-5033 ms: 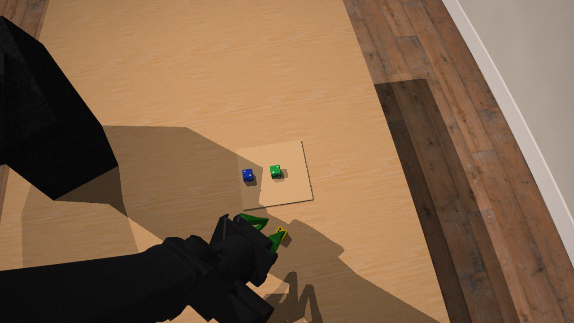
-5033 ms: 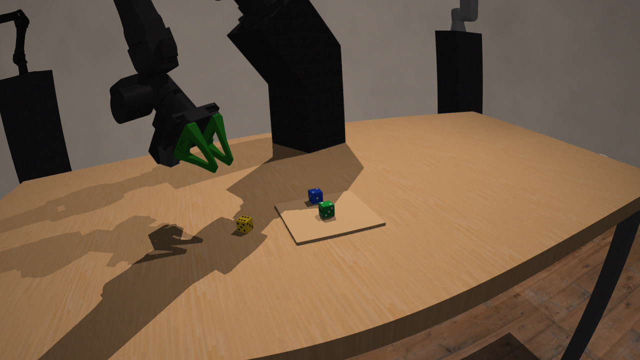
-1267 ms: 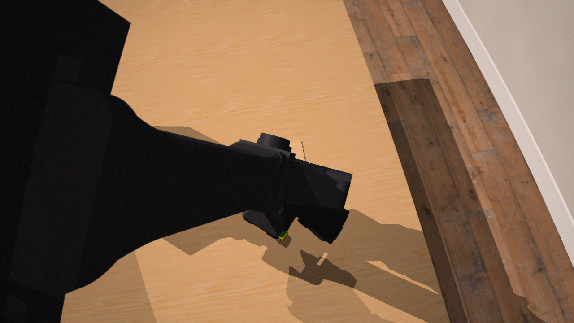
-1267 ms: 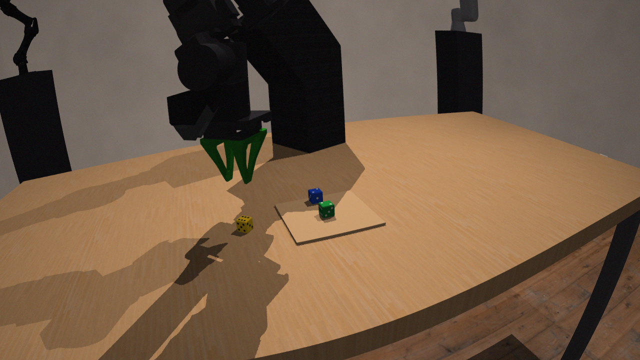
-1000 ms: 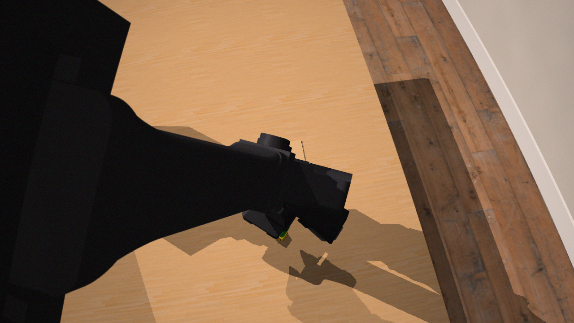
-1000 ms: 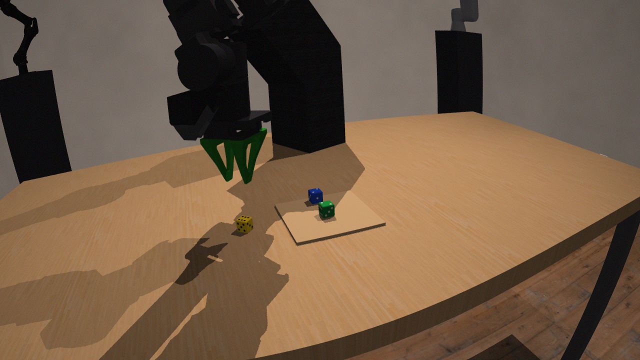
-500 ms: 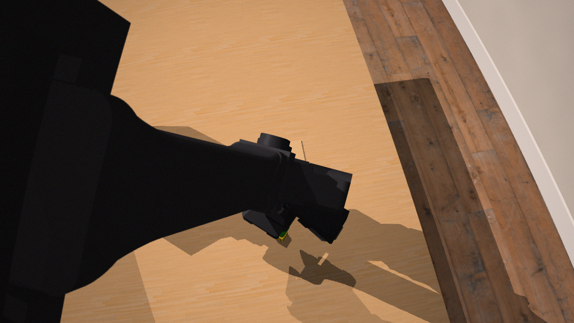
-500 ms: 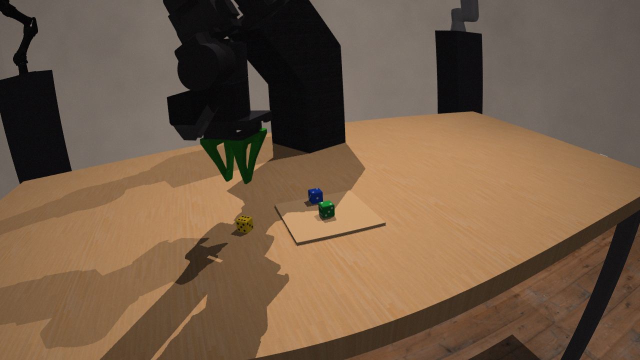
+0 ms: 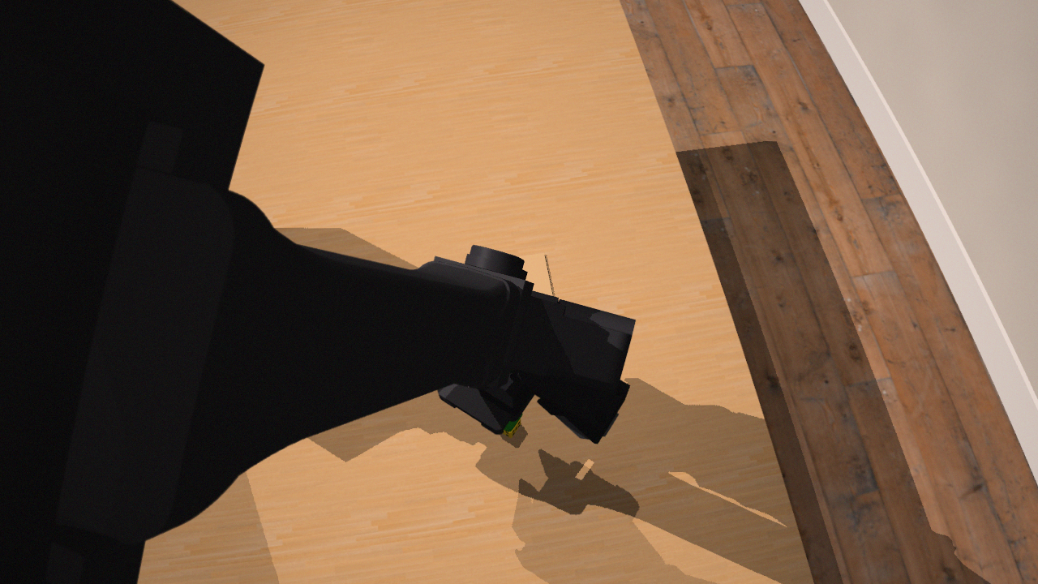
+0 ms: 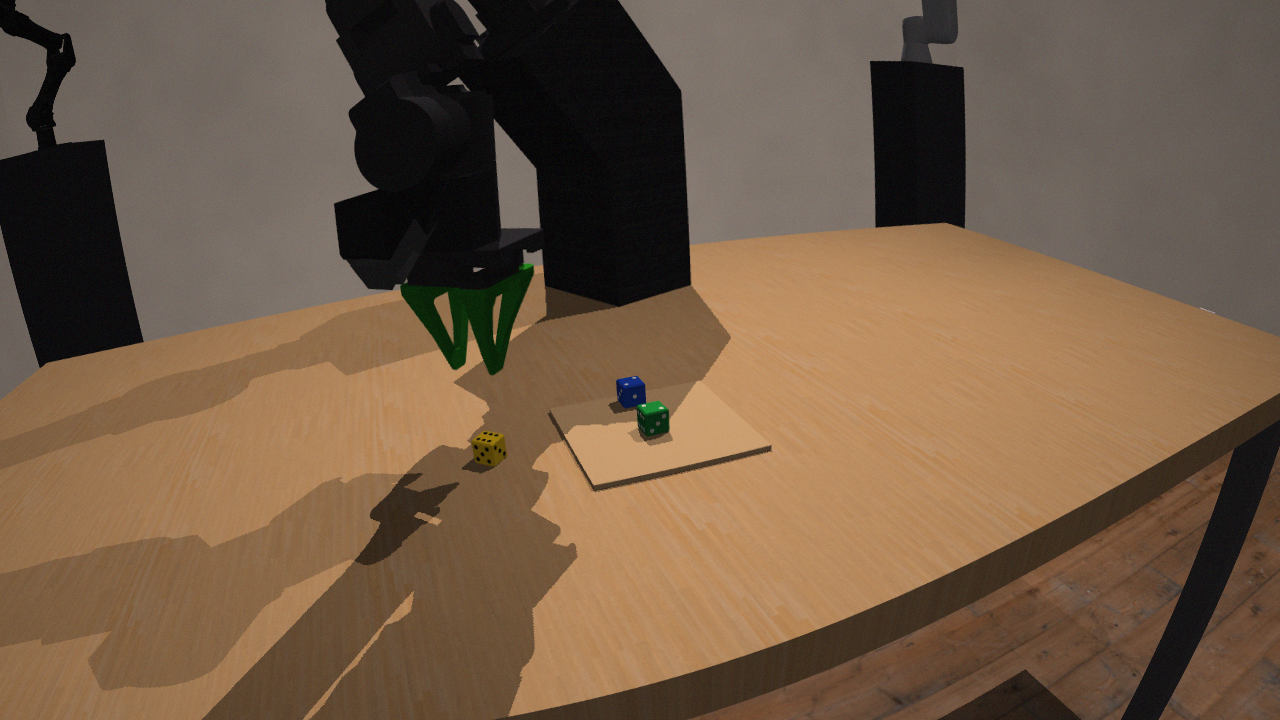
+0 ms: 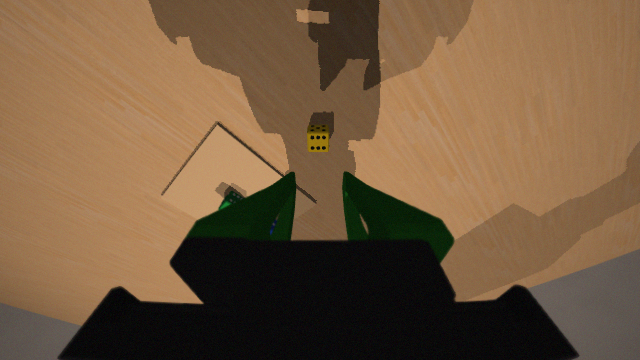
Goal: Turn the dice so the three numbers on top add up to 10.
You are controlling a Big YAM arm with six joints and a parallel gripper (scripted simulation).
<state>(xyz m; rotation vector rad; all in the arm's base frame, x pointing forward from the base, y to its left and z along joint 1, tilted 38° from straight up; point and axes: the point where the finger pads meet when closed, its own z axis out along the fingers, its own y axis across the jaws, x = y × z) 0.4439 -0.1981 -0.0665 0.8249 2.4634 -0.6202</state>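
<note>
The tan mat (image 10: 662, 434) lies flat on the wooden table. A blue die (image 10: 630, 390) and a green die (image 10: 652, 419) sit on its far left part, close together. A yellow die (image 10: 488, 447) with black pips lies on the bare table just left of the mat, in the arm's shadow. My gripper (image 10: 475, 365) hangs above the table behind the yellow die, with its green fingers pointing down, partly apart and empty. In the wrist view the yellow die (image 11: 318, 138) lies ahead of the gap between the fingers. The mat (image 11: 220, 165) is to the left, and the left finger partly hides the green die (image 11: 230, 200).
The arm's black base column (image 10: 608, 152) stands behind the mat. Two black pillars (image 10: 917, 143) (image 10: 62, 241) stand beyond the table's far edge. In the top view the arm (image 9: 290, 348) hides most of the mat and the dice.
</note>
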